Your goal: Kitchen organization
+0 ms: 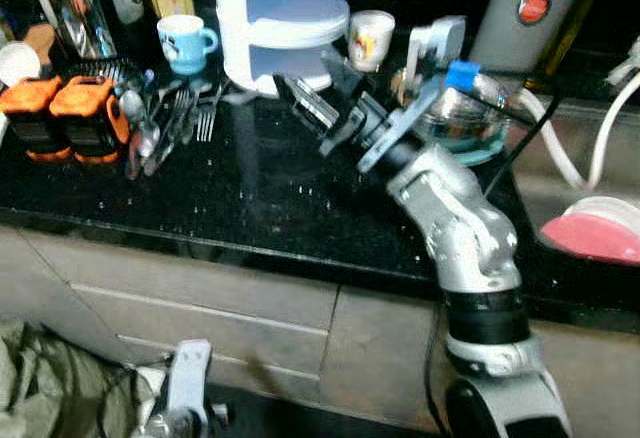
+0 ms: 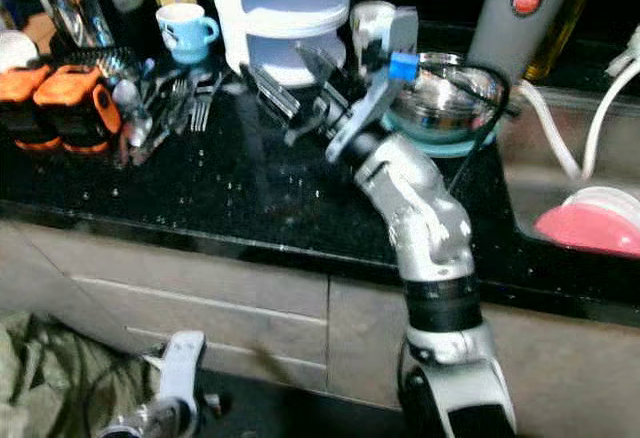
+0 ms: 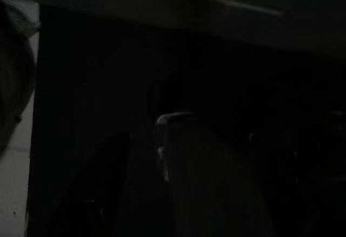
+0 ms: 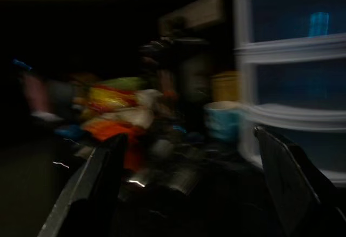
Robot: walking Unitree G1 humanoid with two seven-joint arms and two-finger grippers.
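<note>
My right gripper (image 1: 322, 93) reaches over the black countertop (image 1: 230, 198) and stands open with nothing between its fingers. It hovers just in front of a white stacked container (image 1: 285, 18). In the right wrist view the right gripper (image 4: 189, 188) points toward a pile of forks and spoons (image 1: 170, 123) and a light blue cup (image 4: 224, 120), blurred. A metal bowl on a teal plate (image 1: 465, 123) sits behind the right wrist. My left arm (image 1: 185, 383) hangs low in front of the cabinet; its wrist view is very dark.
Two orange and black items (image 1: 65, 113) lie at the counter's left. A small patterned white cup (image 1: 368, 38) stands by the container. A grey appliance with a red button (image 1: 530, 8) is at the back right. A pink plate (image 1: 595, 233) lies in the sink.
</note>
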